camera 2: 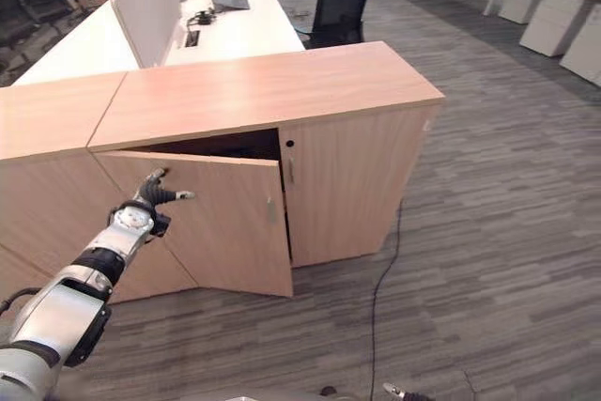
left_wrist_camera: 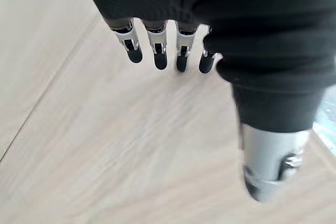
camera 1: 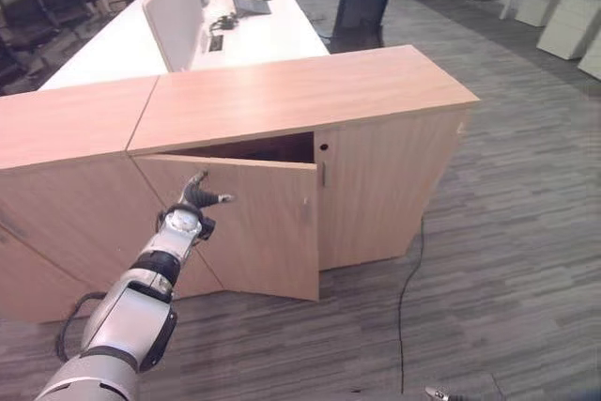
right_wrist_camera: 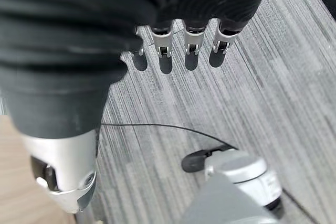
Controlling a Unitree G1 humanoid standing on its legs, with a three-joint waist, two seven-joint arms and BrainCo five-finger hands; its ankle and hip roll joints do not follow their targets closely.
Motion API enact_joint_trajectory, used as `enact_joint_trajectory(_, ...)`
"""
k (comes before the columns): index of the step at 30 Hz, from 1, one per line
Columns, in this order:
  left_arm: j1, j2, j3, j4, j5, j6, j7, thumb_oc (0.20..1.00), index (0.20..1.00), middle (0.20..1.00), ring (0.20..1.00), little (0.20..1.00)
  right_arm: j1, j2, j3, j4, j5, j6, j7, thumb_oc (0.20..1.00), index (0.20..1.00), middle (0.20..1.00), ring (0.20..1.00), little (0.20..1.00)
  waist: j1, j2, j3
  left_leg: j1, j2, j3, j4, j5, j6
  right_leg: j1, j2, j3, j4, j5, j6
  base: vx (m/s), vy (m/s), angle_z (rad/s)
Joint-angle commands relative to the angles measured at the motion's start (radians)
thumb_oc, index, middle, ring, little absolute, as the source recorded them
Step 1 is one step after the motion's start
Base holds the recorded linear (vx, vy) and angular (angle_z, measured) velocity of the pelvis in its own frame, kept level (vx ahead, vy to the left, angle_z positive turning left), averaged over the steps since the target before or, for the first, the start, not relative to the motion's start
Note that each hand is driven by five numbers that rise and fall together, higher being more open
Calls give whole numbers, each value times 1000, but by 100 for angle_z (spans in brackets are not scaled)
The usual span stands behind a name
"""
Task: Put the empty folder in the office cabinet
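The left hand, fingers relaxed and empty, was held against the half-open cabinet door; the right hand hung relaxed over carpet.

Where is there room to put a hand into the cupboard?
There is a dark gap between the cabinet top and the half-open door. The left hand is by that door. The desk behind is cluttered.
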Motion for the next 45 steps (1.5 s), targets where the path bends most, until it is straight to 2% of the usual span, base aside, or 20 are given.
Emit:
enact_joint_trajectory(1, -166, 18, 14, 79, -29, -69, 14, 1000, 1000, 1000, 1000, 1000, -50, 8, 19, 58, -3, -7, -4, 1000, 1000, 1000, 1000, 1000, -16, -3, 10, -10, -22, -15, 4, -86, 41, 7, -34, -51, 74, -129, 68, -18, 59, -33)
enact_joint_trajectory(9, -246, -8, -3, 119, -62, -73, 20, 1000, 1000, 1000, 1000, 1000, -49, 8, 33, 69, -15, -4, -13, 1000, 1000, 1000, 1000, 1000, -38, -11, 0, -5, -27, 13, 4, -94, 50, -10, -43, -34, 77, -115, 83, -30, 35, -12)
enact_joint_trajectory(19, -186, -38, -15, 107, -54, -73, -20, 1000, 1000, 1000, 1000, 1000, -54, 13, 49, 62, -20, -3, -11, 1000, 1000, 1000, 1000, 1000, -24, -17, -6, -9, -32, 4, 4, -95, 52, -5, -52, -51, 65, -107, 82, 0, 0, 0)
enact_joint_trajectory(23, -4, -83, 38, -78, -245, -113, -88, 1000, 1000, 1000, 1000, 1000, -56, 21, 34, 60, -18, -1, 2, 1000, 1000, 1000, 1000, 1000, 2, -22, -4, -11, -34, -10, 4, -95, 51, 7, -58, -73, 57, -107, 79, -15, -17, 6)
enact_joint_trajectory(26, 208, -136, 136, -273, -498, -121, -184, 1000, 1000, 1000, 1000, 1000, -53, 32, 13, 49, -15, 1, 16, 1000, 1000, 1000, 1000, 1000, 17, -28, 2, -7, -35, -15, 4, -98, 52, 19, -62, -84, 51, -107, 78, -12, -15, 12)
enact_joint_trajectory(28, 296, -192, 186, -311, -608, -118, -214, 1000, 1000, 1000, 1000, 1000, -56, 46, -6, 56, -10, 4, 19, 1000, 1000, 1000, 1000, 1000, 25, -33, 0, -12, -34, -16, 4, -97, 52, 19, -64, -87, 47, -104, 77, -3, -7, 2)
enact_joint_trajectory(33, 457, -308, 217, -398, -733, -115, -237, 1000, 1000, 1000, 1000, 1000, -60, 63, -29, 67, 3, 9, 24, 1000, 1000, 1000, 1000, 1000, 42, -38, 2, -12, -36, -29, 4, -99, 53, 36, -63, -102, 30, -102, 71, 0, -20, 9)
enact_joint_trajectory(38, 583, -325, 203, -488, -703, -119, -221, 1000, 1000, 1000, 1000, 1000, -71, 68, -36, 59, 20, 1, 11, 1000, 1000, 1000, 1000, 1000, 63, -40, 11, -20, -38, -46, 4, -93, 53, 42, -64, -116, 24, -99, 67, -18, -13, 12)
enact_joint_trajectory(40, 628, -312, 199, -495, -647, -115, -224, 1000, 1000, 1000, 1000, 1000, -82, 66, -49, 57, 35, -4, 6, 1000, 1000, 1000, 1000, 1000, 73, -41, 17, -28, -40, -57, 4, -87, 53, 39, -64, -123, 25, -98, 66, -52, 3, 14)
enact_joint_trajectory(41, 688, -294, 199, -459, -543, -104, -228, 1000, 1000, 1000, 1000, 1000, -82, 66, -58, 61, 43, -10, 4, 1000, 1000, 1000, 1000, 1000, 88, -43, 18, -33, -41, -66, 4, -85, 53, 45, -65, -134, 18, -98, 64, -30, 3, 14)
enact_joint_trajectory(45, 729, -287, 211, -354, -447, -80, -220, 1000, 1000, 1000, 1000, 1000, -84, 60, -61, 56, 51, -11, 3, 1000, 1000, 1000, 1000, 1000, 96, -43, 17, -40, -41, -77, 4, -78, 51, 45, -61, -144, 16, -99, 58, -26, 1, 10)
